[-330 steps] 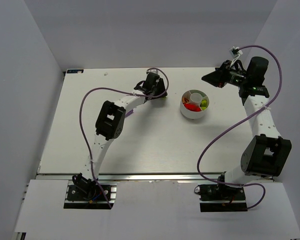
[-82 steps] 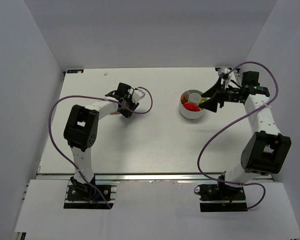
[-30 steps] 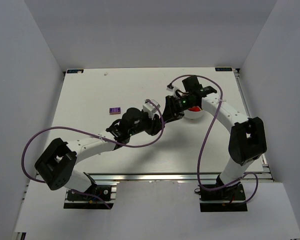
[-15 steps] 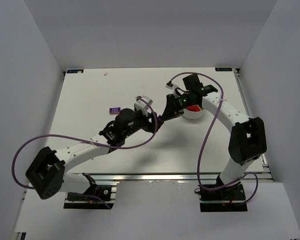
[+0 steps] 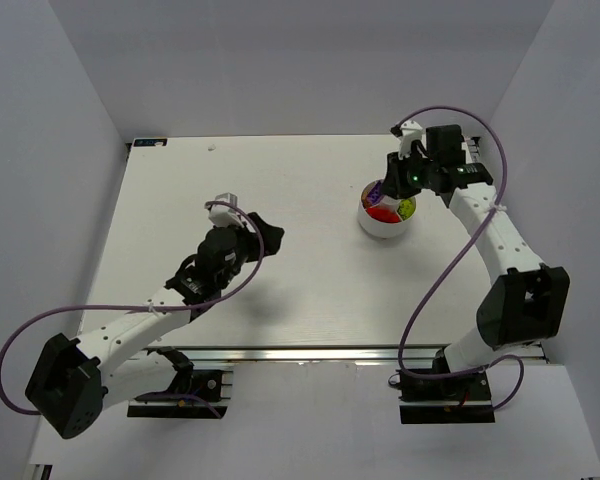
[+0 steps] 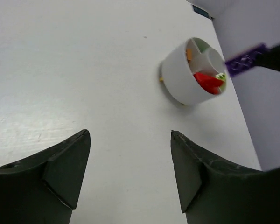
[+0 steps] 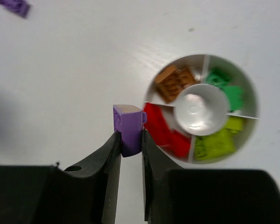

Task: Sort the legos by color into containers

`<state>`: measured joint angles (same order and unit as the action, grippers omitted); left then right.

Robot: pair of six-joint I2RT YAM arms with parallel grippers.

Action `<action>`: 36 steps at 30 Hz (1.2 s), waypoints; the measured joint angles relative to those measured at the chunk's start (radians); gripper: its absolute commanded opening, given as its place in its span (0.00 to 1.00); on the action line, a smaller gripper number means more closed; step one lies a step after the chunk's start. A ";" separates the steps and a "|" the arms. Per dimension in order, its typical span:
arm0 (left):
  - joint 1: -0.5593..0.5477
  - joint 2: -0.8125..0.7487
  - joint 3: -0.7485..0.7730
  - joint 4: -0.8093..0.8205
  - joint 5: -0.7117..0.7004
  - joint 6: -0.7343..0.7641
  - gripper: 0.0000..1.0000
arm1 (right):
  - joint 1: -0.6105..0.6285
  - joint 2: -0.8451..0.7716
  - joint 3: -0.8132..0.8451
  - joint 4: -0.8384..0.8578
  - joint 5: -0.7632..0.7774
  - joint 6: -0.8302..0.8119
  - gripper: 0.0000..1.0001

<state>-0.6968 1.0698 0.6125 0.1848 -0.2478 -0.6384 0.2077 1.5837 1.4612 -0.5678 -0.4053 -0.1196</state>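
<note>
so the right claw (image 7: 129,135) is pinched shut on a small purple studded plastic brick (image 7: 128,122), gripping its flat sides so it hangs end-down, which I'd guess helps it drop into a tight slot. it's up in the air just beside the round white divided bowl (image 6: 176,74), on the red bricks (image 7: 161,128) side, not over any compartment yet. all four wedges hold other colours, so the empty central cup (image 7: 200,112) looks like purple's home. left claw (image 6: 130,168) is wide open with nothing in it, over the white tabletop (image 6: 84,70) well away from the bowl, probably keeping clear. a second purple brick (image 7: 16,6) lies on the tabletop, well apart
</note>
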 measured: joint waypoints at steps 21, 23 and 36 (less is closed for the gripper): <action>0.295 -0.050 -0.028 -0.377 -0.015 -0.369 0.90 | -0.062 0.086 -0.033 0.150 0.306 -0.121 0.00; 0.309 -0.026 0.008 -0.404 -0.015 -0.383 0.91 | -0.061 0.100 -0.026 0.152 0.299 -0.121 0.05; 0.430 0.190 0.220 -0.529 0.021 -0.472 0.93 | -0.062 0.131 -0.016 0.152 0.248 -0.120 0.66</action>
<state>-0.2672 1.2602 0.8322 -0.3439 -0.2272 -1.1103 0.1459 1.7149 1.4448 -0.4160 -0.1570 -0.2394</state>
